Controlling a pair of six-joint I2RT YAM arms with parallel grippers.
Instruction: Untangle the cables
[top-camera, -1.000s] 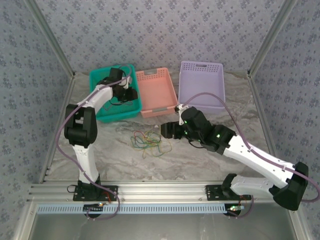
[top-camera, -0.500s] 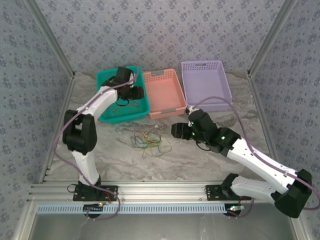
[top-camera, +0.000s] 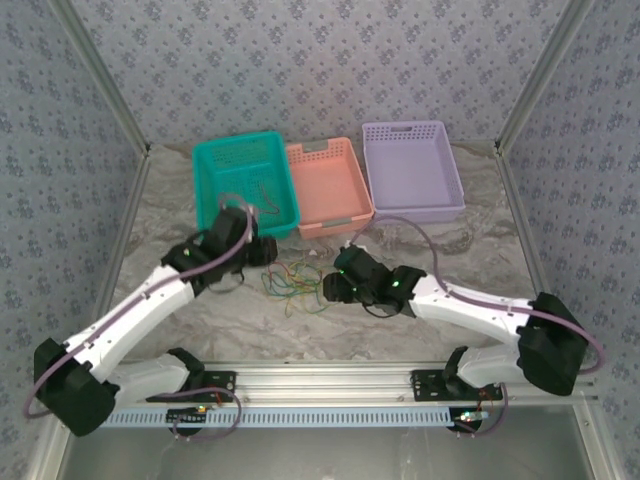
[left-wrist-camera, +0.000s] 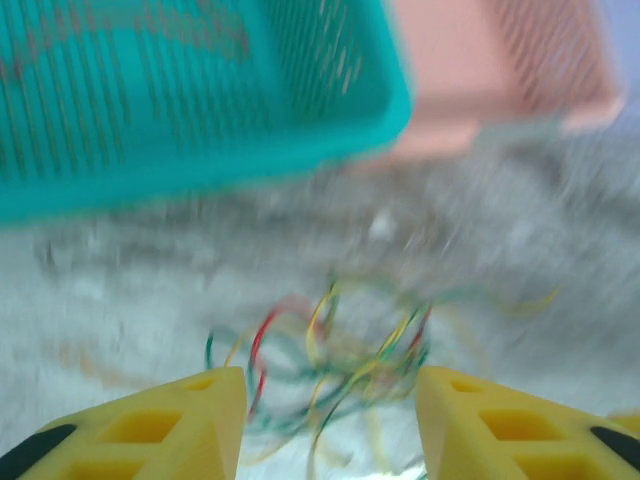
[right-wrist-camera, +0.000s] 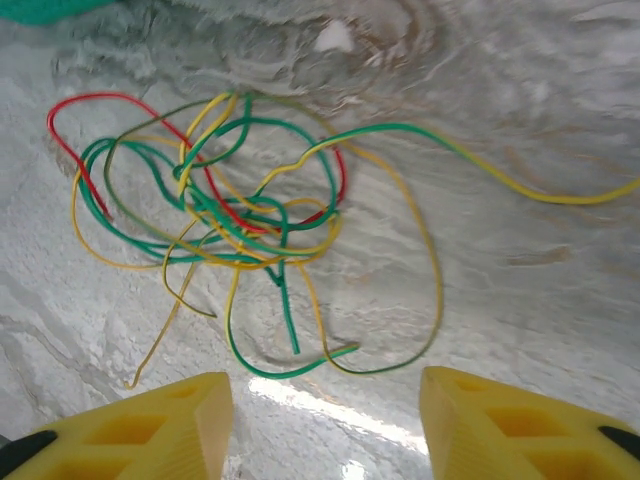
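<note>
1. **Task thing.** The cables (top-camera: 292, 280) lie as one loose tangle on the table (top-camera: 490, 250), just in front of the pink basket (top-camera: 335, 222) at its near-left corner and apart from its wall. Green, yellow, red and olive strands cross in a dense middle. One long green-and-yellow tail trails clear of it.
2. **Left gripper** (top-camera: 262, 250). It hangs well above the table in front of the pink basket and beyond its left corner. Its jaws stand moderately apart with nothing between them. Its wrist view is blurred, yet the cables (left-wrist-camera: 340, 350) show in the gap ahead of the fingers.
3. **Right gripper** (top-camera: 330, 285). It sits low in front of the pink basket's near wall. Its jaws are spread and empty, and the cables (right-wrist-camera: 240, 220) lie ahead of the fingers, not touched.
4. **Step in hand (judged).** One strand is to be picked out.
   - The free tail or an outer loop is the better target, because a pinch at the middle would lift the whole bundle.
   - The fingers should straddle a single wire and close fully, as the wire is thin and limp.
   - The other gripper should pin the remainder to the table.
   - The pull should run slowly away from the pink basket, so that no loop snags its wall.
5. **Arm pose.** Both arms reach forward. Their forearms converge on the patch of table in front of the pink basket's near-left corner, with the wrists pitched down.
</note>
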